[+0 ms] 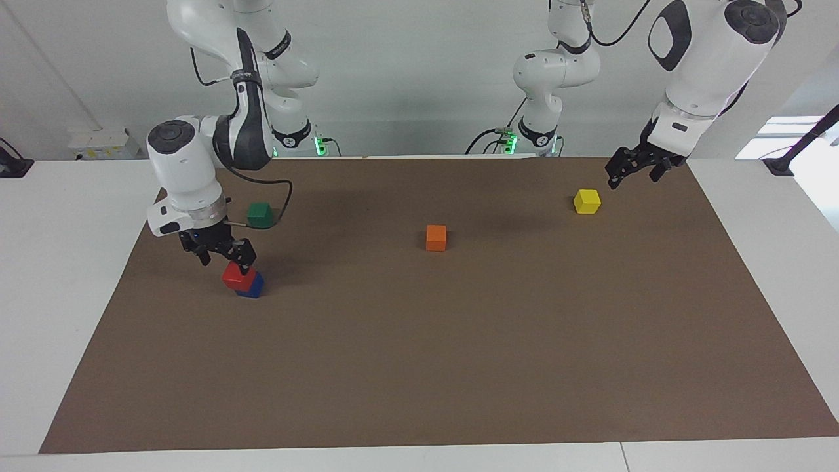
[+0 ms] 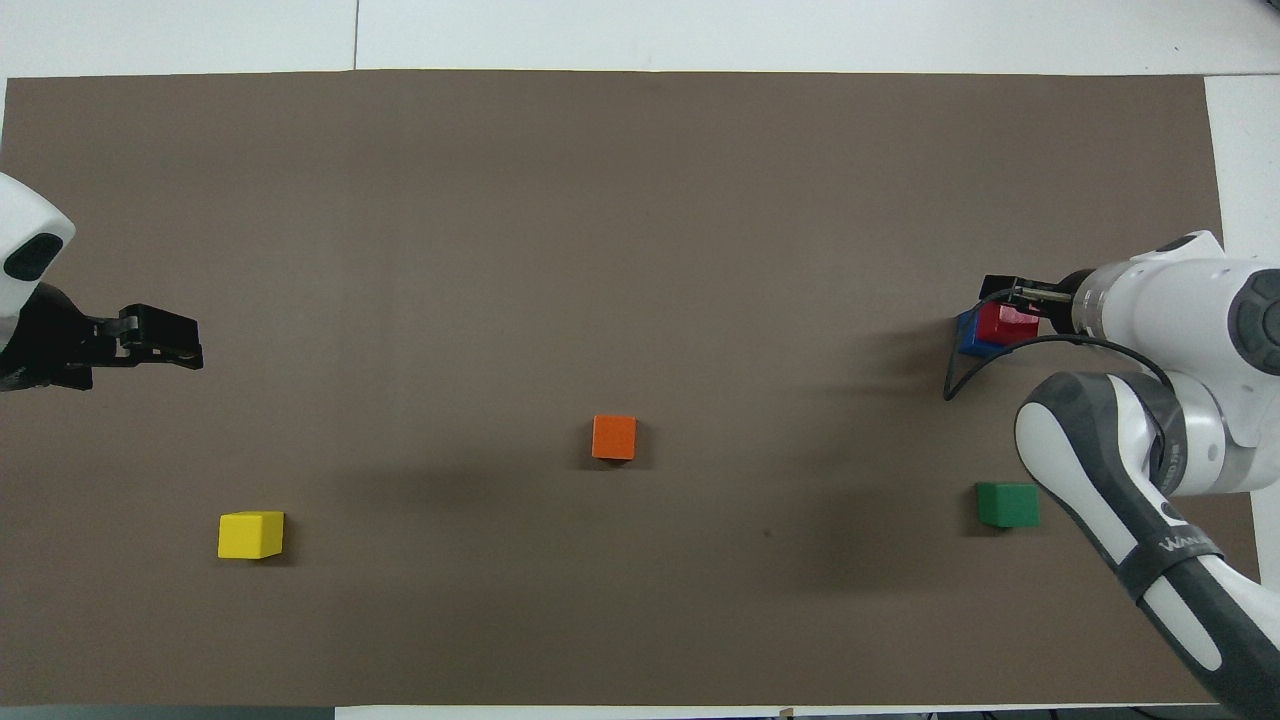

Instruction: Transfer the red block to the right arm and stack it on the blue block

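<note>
The small glossy bright-red cube [image 1: 237, 276] sits on top of the small glossy deep-blue cube [image 1: 252, 286] near the desk's edge at the right arm's end, roughly midway between the desk's two long edges. It lies turned a little against the blue cube and overhangs it slightly, so the stack looks made but not square. The right arm's black two-finger gripper [image 1: 223, 255] is directly above the red cube, one fingertip at its top edge; its fingers are spread, not pinching the cube. The left arm's black gripper [image 1: 632, 167] waits in the air near the middle of the desk's short edge at its own end, off to one side of the glossy yellow cube [image 1: 587, 201], its fingers spread wide and holding nothing.

The red cube looks light, rigid and smooth-faced, so it should neither deform nor break, though a glossy face may slip under a weak pinch. I would take it by two parallel side faces, at mid-height. Being light, it could shift or tip off the blue cube if a finger drags on release.

A glossy orange cube [image 1: 436, 237] lies mid-desk, and a dark green cube [image 1: 259, 214] near the right arm's base.
</note>
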